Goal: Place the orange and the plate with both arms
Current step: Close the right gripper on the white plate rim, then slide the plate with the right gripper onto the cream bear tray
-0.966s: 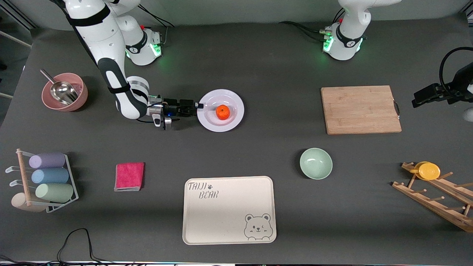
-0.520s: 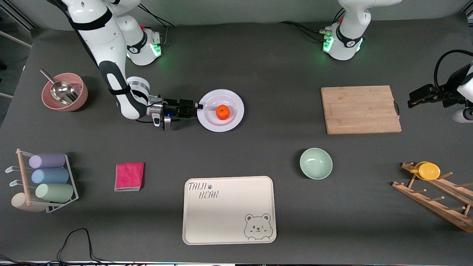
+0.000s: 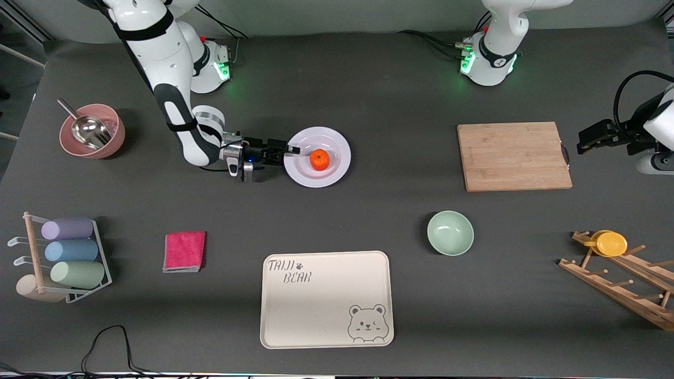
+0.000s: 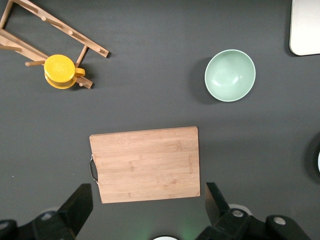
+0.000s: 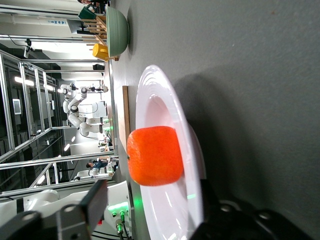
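Reading the front view from its left edge, I find the pink bowl (image 3: 92,138) with a metal scoop (image 3: 84,128) at the right arm's end of the surface (image 3: 368,84), and the right pincer (image 3: 288,150) lying low at the rim of the plate (image 3: 337,166). In the right wrist view one finger (image 5: 92,205) sits above the rim and the other below it, straddling the rim with a visible gap, so I judge the pincer partly spread and not yet clamped on the plate. The orange (image 3: 319,159) rests in the plate's shallow centre, clear of the fingers.

Step in hand, as I judge it: secure the plate by its rim. To do this well:
1. Close the fingers squarely on the rim, with the lower finger fully under the edge.
2. Keep the fingers away from the orange.
3. Lift level and slowly; a tilt could let the orange roll off.

Farther along lie the bear-printed tray (image 3: 326,299), nearer the front camera than the plate, then the green bowl (image 3: 450,233) and the cutting board (image 3: 513,156). The left pincer (image 4: 145,210) hovers near the cutting board's handle edge, fingers fully spread and holding nothing; that arm waits.
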Robot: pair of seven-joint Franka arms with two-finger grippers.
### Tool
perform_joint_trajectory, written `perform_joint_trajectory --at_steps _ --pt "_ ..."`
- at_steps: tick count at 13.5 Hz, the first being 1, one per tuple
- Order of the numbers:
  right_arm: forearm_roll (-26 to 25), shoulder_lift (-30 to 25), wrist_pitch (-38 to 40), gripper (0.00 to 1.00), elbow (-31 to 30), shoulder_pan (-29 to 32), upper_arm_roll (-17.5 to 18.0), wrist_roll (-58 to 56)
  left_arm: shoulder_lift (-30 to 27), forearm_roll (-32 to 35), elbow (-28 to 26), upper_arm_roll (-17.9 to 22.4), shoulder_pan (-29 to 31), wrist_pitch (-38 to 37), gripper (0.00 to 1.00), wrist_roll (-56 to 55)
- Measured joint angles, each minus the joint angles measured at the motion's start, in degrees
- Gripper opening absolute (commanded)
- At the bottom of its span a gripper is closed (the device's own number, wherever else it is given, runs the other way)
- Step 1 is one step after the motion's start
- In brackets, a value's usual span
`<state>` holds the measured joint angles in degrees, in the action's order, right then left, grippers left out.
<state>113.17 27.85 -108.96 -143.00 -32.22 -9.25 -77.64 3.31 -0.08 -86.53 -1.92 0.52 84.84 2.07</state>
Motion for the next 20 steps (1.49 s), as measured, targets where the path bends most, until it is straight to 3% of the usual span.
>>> perform_joint_trajectory --at_steps 4,14,20 --pt "0.2 0.8 0.0 0.0 0.0 0.0 -0.1 -3.9 0.0 0.0 0.0 0.3 0.0 0.0 1.0 1.3" --pt "0.4 1.6 1.1 0.0 0.0 0.8 -0.2 -5.0 0.0 0.1 -0.1 0.3 0.0 0.0 1.0 1.4" --pt "0.5 1.5 2.0 0.0 2.3 1.8 -0.6 3.6 0.0 0.1 -0.3 0.4 0.1 0.0 1.0 1.4"
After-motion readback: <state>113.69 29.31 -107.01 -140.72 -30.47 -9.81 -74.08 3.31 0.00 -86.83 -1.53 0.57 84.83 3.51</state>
